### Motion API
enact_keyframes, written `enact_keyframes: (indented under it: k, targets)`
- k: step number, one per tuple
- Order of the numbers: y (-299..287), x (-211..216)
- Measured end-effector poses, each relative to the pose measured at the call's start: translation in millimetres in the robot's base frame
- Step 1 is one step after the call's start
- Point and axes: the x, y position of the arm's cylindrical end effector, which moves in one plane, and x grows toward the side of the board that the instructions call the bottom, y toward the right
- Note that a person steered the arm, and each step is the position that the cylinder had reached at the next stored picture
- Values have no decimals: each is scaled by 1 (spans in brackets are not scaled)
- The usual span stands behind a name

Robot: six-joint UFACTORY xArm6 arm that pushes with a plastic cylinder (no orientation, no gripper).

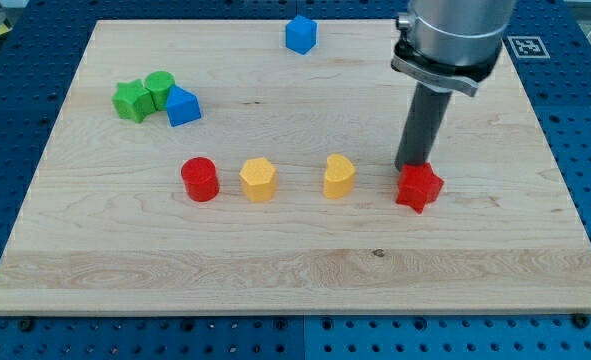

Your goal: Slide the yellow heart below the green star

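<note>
Yellow heart sits near the middle of our table, in a row between a yellow hexagon-like block and a red star; a red cylinder ends the row at the view's left. Green star lies at upper left, touching a green cylinder beside a blue block. Another blue block sits at the top. My tip stands just behind the red star; we carry no fingers.

- The arm's housing, at the view's top above the red star block, is a wide cylinder of brushed silver-grey metal.
- Below it sits a grey clamp-like collar with a darker rim, tilted.
- A straight dark rod, charcoal or perhaps black, runs down from the collar.
- My tip ends blunt, just behind the star.
</note>
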Motion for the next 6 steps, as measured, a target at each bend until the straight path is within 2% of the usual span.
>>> enact_keyframes:
  k: [2,6]
  targets:
    - [-12,17]
    - [-122,16]
